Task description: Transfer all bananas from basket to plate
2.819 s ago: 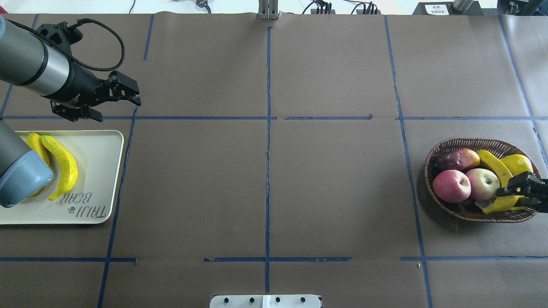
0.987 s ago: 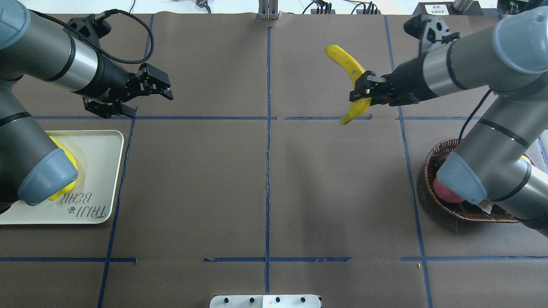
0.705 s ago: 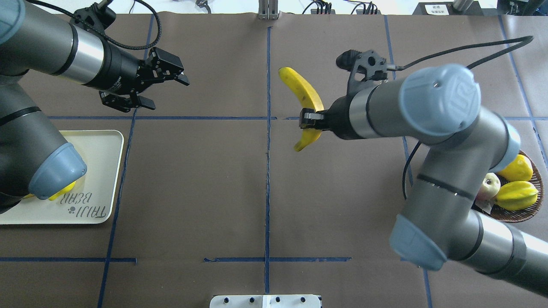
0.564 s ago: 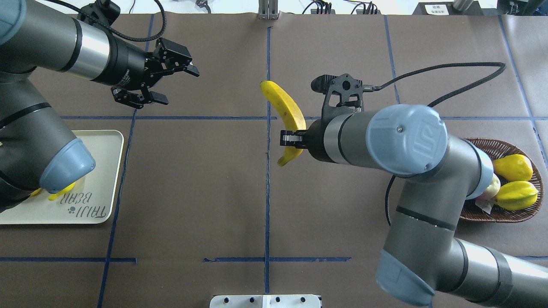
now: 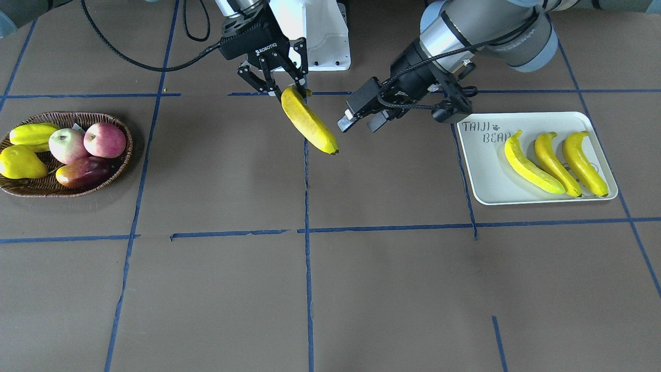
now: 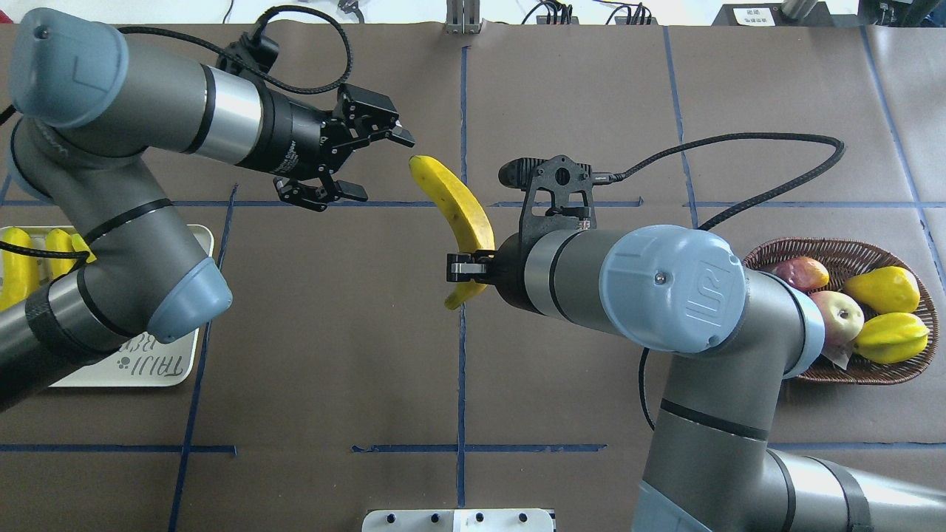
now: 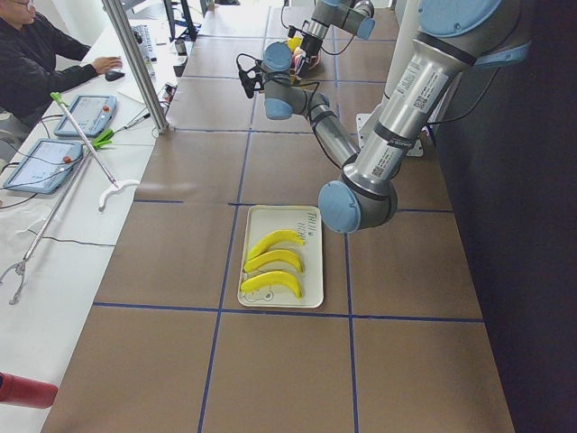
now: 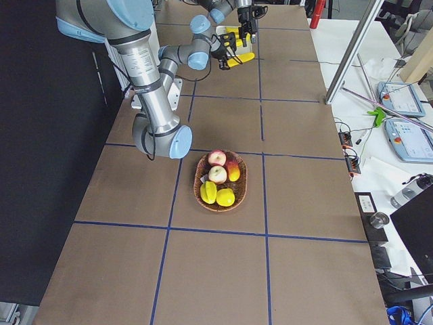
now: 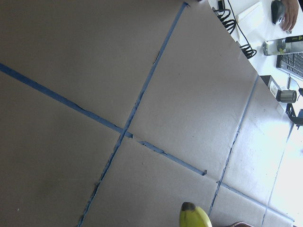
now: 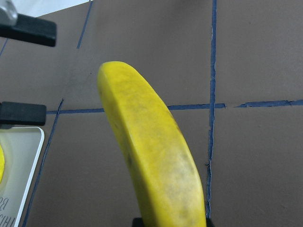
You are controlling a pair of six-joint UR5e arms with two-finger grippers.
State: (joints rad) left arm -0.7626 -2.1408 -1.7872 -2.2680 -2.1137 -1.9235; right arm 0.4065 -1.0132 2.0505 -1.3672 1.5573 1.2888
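My right gripper (image 6: 465, 267) (image 5: 281, 85) is shut on the lower end of a long yellow banana (image 6: 454, 207) (image 5: 308, 123), held above the table's middle. The banana's free tip points at my left gripper (image 6: 380, 166) (image 5: 360, 123), which is open and stands a short way off, not touching it. In the right wrist view the banana (image 10: 151, 156) fills the centre, with the left fingers (image 10: 28, 30) beyond it. Three bananas (image 5: 552, 163) lie side by side on the plate (image 5: 485, 181). No banana shows in the wicker basket (image 5: 31, 192) (image 6: 850, 377).
Two apples (image 5: 85, 142), a dark red fruit (image 5: 82, 172), a yellow pear (image 5: 18, 163) and a yellow-green fruit (image 5: 31, 133) lie in the basket. My left arm (image 6: 140, 244) covers much of the plate from overhead. A person sits at a side desk (image 7: 36, 63).
My right gripper has carried the banana further left, past the centre line. My left gripper has moved right to meet it and stays open.
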